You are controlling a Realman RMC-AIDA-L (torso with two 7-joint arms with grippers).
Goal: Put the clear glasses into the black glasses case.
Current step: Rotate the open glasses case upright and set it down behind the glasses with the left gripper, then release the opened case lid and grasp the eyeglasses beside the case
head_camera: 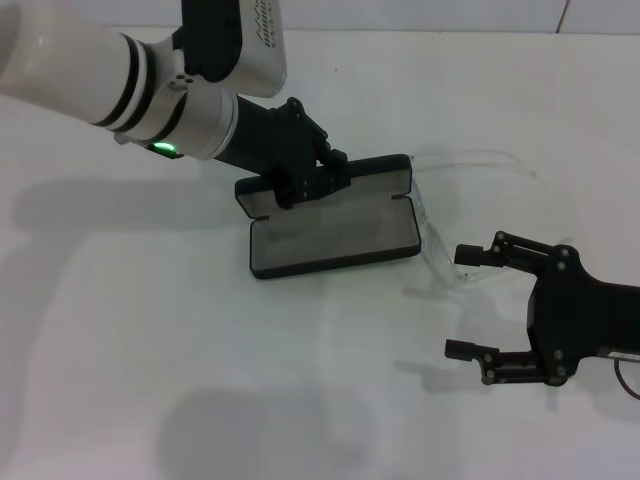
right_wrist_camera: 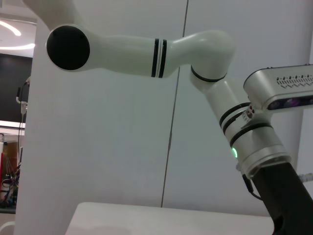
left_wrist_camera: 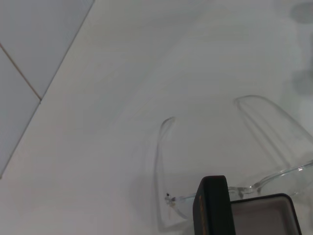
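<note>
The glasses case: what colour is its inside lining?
Grey, inside the black glasses case; the head view shows it best.

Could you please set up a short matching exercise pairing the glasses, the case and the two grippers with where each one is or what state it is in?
Things:
1. clear glasses
2. black glasses case
3. left gripper
4. right gripper

Places or states:
A. on the raised lid of the case
B. open, off the table, just right of the glasses
C. lying on the table against the case's right end
D. open, its grey lining showing

Pairs: 1-C, 2-D, 3-A, 4-B
</note>
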